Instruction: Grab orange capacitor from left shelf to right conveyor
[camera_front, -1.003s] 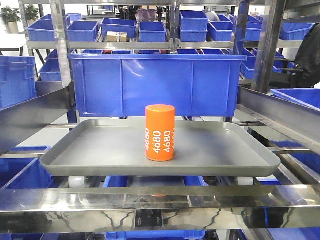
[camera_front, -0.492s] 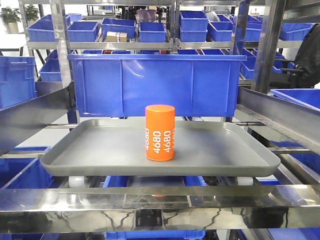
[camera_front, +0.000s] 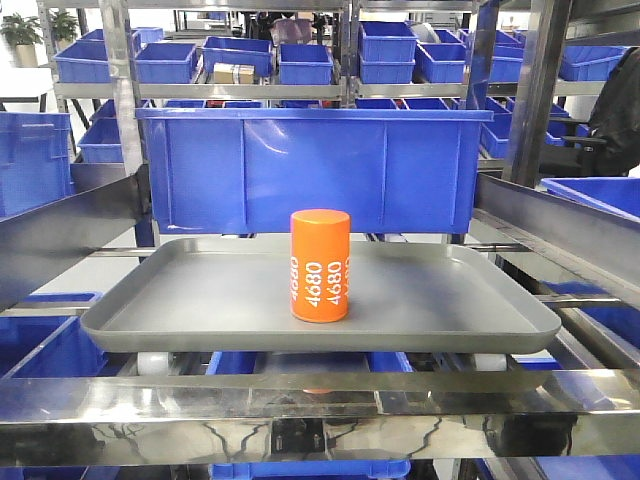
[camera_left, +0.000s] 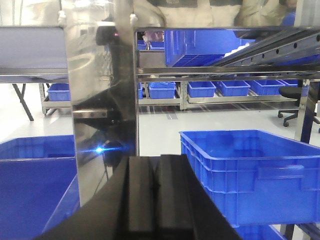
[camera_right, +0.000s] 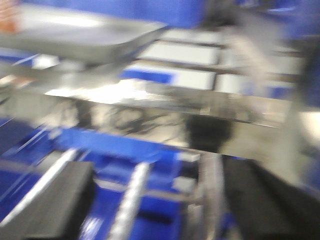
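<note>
**Orange capacitor upright on the grey tray; left jaws closed, right jaws wide**

In the front view we see the orange capacitor (camera_front: 320, 265) standing midway along the grey tray (camera_front: 180, 300) on the left shelf (camera_front: 540, 100). Its long axis is vertical. The rounded top faces up and the flat base sits on the tray floor, close to the near rim. The white "4680" print runs up its side, reading from bottom to top, and faces us. A large blue bin (camera_front: 300, 170) sits just behind the tray. A shiny front rail (camera_front: 320, 400) crosses below the tray's near rim.

In the left wrist view the left jaws are pressed together. Their two black fingers (camera_left: 140, 200) lie side by side with only a thin seam between them, and they hold nothing. Ahead of them we see a steel upright (camera_left: 102, 100), and to its right an open blue crate (camera_left: 250, 170).

The right wrist view is heavily blurred. The right jaws stand wide apart, with one dark pad (camera_right: 50, 205) at lower left and the other at lower right, and they hold nothing. A corner of the grey tray sits at upper left, above a reflective steel bar (camera_right: 150, 100). The orange capacitor shows only as a smear at the top left edge, so we cannot tell its pose from here.
</note>
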